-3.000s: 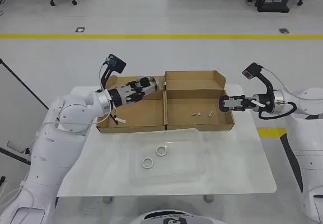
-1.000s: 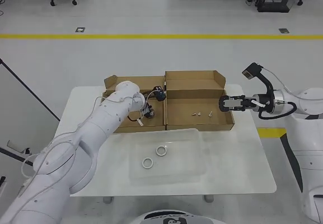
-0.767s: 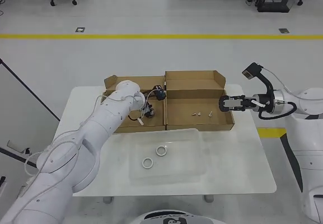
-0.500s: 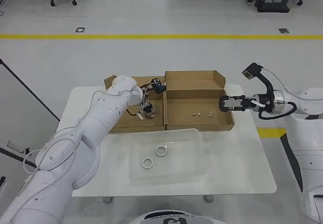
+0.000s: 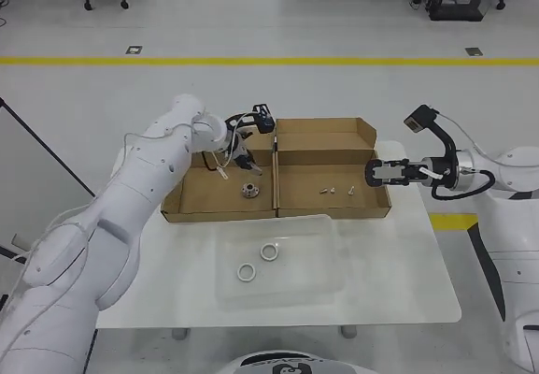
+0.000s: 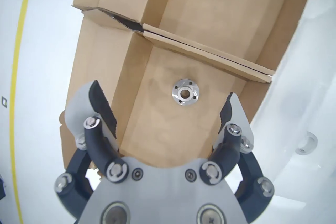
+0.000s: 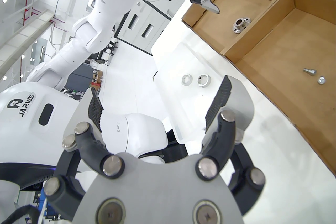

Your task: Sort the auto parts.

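1. Left gripper [image 6: 162,97] hangs over the left cardboard box [image 5: 215,196], jaws spread wide, holding nothing.
2. Flange [image 6: 185,92] lies flat on that box's floor, below the gripper and apart from it.
3. Right gripper [image 7: 160,88] is wide open too, at the right box's [image 5: 334,201] outer end.

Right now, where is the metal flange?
In the top view the metal flange lies loose on the floor of the left cardboard box, near the wall shared with the right box; the open left tool hangs above it.
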`<action>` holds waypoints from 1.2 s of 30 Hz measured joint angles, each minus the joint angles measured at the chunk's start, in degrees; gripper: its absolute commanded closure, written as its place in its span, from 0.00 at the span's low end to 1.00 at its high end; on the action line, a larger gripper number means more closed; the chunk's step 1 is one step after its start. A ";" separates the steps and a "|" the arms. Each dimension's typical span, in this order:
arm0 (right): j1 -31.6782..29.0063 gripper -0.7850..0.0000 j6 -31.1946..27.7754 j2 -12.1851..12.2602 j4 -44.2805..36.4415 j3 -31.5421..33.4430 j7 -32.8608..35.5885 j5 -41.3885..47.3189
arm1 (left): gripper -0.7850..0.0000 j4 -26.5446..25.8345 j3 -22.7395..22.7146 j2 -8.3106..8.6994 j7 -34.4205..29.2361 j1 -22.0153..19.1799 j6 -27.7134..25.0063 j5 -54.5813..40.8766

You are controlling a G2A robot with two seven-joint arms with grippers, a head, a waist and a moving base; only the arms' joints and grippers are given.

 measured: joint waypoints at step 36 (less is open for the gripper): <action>0.00 0.00 0.00 0.00 0.00 0.00 0.00 0.00 | 0.00 -61.30 -7.51 16.68 -30.07 26.17 19.57 -14.38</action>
